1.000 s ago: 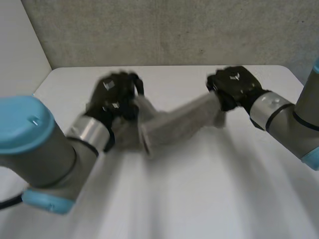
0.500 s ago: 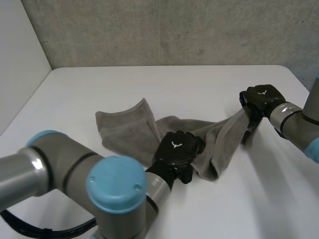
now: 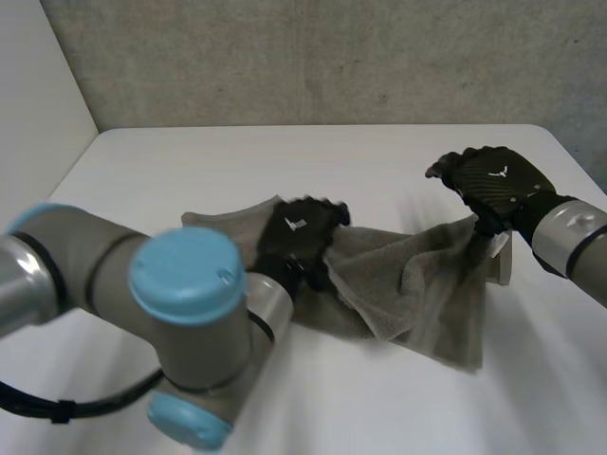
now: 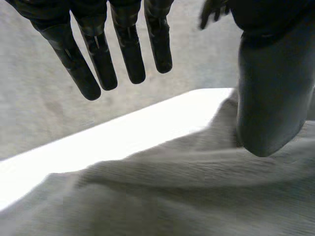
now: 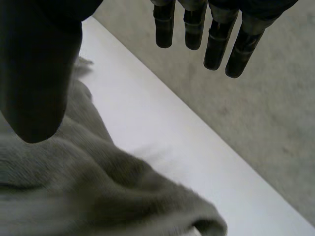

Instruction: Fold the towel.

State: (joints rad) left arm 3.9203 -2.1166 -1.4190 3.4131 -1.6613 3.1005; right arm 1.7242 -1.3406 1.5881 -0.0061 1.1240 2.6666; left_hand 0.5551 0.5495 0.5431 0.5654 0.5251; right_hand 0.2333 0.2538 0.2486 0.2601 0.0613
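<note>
Fingers (image 3: 444, 171) of the right hand (image 3: 493, 180) are seen spread and uncurled in the head view, at the right of the frame, with nothing grasped. One end of the grey towel (image 3: 417, 284) is found just below that hand, raised off the white table (image 3: 379, 156). The towel is stretched across the middle of the frame to the left hand (image 3: 299, 235), which is moving above it at centre left, and a loose flap is seen hanging towards the lower right. How the left hand's fingers are held cannot be told from this view. In the left wrist view, its fingers (image 4: 130, 54) are held straight and apart, released and clear of the cloth. The thumb (image 4: 270, 98) is lowered close to the towel (image 4: 172, 196), which is rumpled under the palm. A strip of table (image 4: 123, 137) and a grey wall (image 4: 197, 78) are seen beyond the fingertips. In the right wrist view, the right hand's fingers (image 5: 216, 42) are likewise straight, and nothing is clasped. The thumb (image 5: 34, 83) is placed just over the towel (image 5: 98, 196), which is heaped under the palm, with bare table (image 5: 162, 142) beside it and the wall (image 5: 256, 108) past the fingertips.
</note>
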